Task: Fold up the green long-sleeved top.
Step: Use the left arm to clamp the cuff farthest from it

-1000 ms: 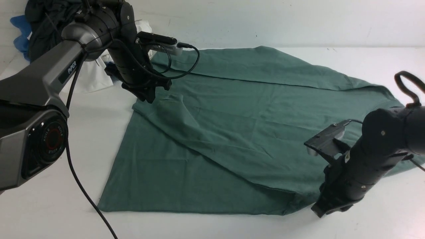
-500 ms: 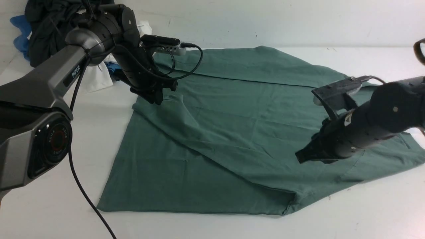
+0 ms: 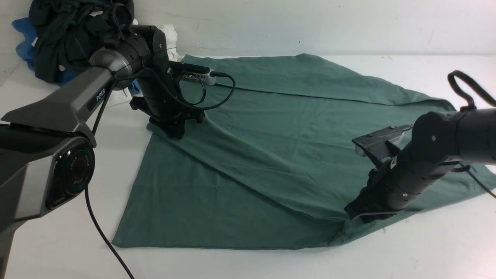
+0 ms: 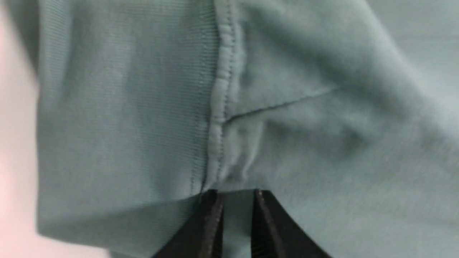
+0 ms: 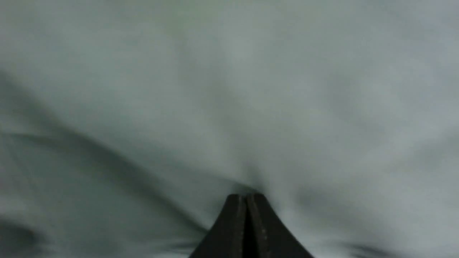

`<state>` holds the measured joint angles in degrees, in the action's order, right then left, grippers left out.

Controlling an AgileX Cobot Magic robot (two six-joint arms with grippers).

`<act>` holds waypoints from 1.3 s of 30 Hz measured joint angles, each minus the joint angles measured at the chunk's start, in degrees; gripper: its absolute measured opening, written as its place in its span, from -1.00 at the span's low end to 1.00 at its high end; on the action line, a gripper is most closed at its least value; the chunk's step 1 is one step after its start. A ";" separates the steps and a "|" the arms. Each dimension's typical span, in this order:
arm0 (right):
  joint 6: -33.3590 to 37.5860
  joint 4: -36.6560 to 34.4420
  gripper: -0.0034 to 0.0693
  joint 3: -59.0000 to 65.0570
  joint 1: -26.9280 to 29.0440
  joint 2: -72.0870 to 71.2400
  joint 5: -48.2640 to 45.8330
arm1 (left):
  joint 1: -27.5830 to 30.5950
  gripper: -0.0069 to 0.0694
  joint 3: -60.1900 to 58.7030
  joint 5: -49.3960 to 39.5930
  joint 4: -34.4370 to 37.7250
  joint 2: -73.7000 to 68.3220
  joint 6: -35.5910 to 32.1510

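The green long-sleeved top point(image 3: 271, 128) lies spread over the white table, its logo and neck label hidden. One sleeve point(image 3: 240, 159) lies slantwise across the body. My left gripper point(image 3: 174, 133) is at the top's left edge, slightly open on the sleeve's end point(image 4: 125, 107). Green cloth fills the narrow gap between its jaws point(image 4: 235, 193). My right gripper point(image 3: 350, 213) is low at the near right, where the sleeve meets the body's edge. In the right wrist view its jaws point(image 5: 245, 195) are closed together, with the cloth puckering into their tip.
A heap of black clothes point(image 3: 66, 35) with blue cloth point(image 3: 23, 38) and a white garment point(image 3: 116, 99) sits at the far left corner. The left arm's cable point(image 3: 100, 232) trails over the bare table point(image 3: 426, 252) at the near left.
My left gripper has come down onto the sleeve's end. My right gripper rose from the near right edge, swung over the cloth, then came down again.
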<state>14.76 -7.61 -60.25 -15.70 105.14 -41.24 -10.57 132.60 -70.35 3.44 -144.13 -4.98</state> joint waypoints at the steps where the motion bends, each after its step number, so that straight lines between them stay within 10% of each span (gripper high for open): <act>1: -0.37 0.34 -0.93 0.00 0.19 0.00 0.00 | 0.00 -0.51 0.02 -0.01 -0.26 0.00 0.06; 8: -3.75 5.54 -0.93 0.07 4.58 -1.71 -0.38 | 0.20 -0.51 2.70 -0.27 -0.56 1.55 0.13; 18: 11.30 -15.33 -0.93 0.07 -3.47 -6.98 6.35 | 0.61 -0.49 7.92 7.28 2.48 3.05 1.77; 30: 19.64 -14.40 -0.93 -0.11 -6.88 0.57 -1.61 | 1.39 0.31 7.92 9.74 5.38 2.18 6.07; 39: 18.44 -13.48 -0.93 0.02 -6.20 -3.52 -6.78 | 3.53 0.38 7.92 18.76 4.96 -0.28 8.19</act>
<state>33.20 -21.09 -60.23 -21.90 101.62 -48.03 -7.04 140.52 -51.59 8.40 -144.40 3.21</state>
